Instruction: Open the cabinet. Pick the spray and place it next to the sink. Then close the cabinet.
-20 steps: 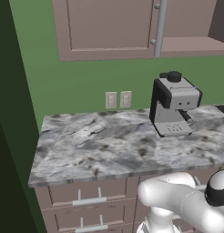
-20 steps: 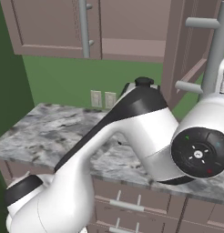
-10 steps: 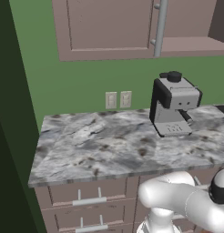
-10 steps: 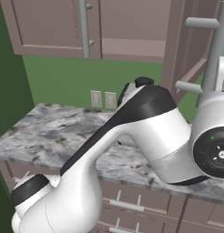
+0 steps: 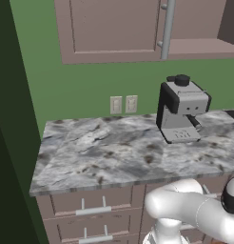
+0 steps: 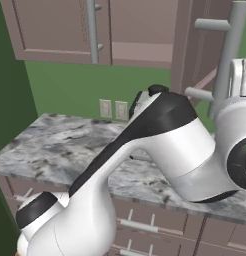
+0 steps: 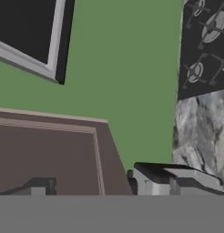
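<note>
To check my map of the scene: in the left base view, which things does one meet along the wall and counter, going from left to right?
Wall outlets → cabinet's grey handle → coffee machine.

A grey and black coffee machine (image 5: 181, 108) stands upright on the grey marbled countertop (image 5: 114, 152), close to the green wall (image 5: 90, 83). To its left, two white wall outlets (image 5: 123, 104) sit side by side on that wall, just above the counter. Under the counter edge runs a row of mauve-brown drawers (image 5: 90, 205) with small grey handles (image 5: 92, 210). A darker green wall panel (image 5: 12, 143) borders the counter on the left. In the hand view, a black stovetop (image 7: 205, 45) with round burners adjoins the marbled stone, and a dark appliance (image 7: 29, 32) with a pale frame is mounted above the stovetop.
</note>
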Controlling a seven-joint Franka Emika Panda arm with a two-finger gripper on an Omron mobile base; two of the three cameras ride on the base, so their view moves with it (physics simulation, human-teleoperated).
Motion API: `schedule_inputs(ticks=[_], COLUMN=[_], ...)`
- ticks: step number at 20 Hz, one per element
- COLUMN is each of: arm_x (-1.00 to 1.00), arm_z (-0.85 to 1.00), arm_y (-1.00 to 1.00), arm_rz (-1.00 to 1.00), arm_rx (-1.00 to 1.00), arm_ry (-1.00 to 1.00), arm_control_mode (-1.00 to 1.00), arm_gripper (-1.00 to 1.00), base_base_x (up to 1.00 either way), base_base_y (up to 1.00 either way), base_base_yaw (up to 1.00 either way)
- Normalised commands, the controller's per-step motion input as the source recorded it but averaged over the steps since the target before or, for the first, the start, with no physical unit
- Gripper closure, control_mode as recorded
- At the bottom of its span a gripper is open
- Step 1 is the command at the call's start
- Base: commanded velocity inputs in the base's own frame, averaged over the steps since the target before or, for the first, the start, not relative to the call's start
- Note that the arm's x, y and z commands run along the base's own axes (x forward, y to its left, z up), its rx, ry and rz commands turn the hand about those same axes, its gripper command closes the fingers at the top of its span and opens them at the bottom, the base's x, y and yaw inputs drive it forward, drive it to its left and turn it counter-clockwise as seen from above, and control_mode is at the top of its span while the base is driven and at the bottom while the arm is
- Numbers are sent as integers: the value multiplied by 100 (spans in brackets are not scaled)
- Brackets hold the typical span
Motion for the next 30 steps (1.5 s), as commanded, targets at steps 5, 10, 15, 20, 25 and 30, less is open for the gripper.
schedule_inputs(ticks=[5,10,15,20,25,30], arm_x=[6,21,29,40,57,69], arm_z=[-5,-6,-6,-6,-1,-2], arm_y=[40,45,47,55,50,44], arm_rz=[5,1,0,0,0,3], arm_rx=[0,-1,0,0,1,5], arm_ry=[0,0,3,7,6,9], arm_control_mode=[-100,-100,-100,-100,-100,-100], arm_gripper=[-100,-100,-100,-100,-100,-100], base_base_x=[0,0,0,0,0,0], base_base_y=[0,0,0,0,0,0], base_base_yaw=[0,0,0,0,0,0])
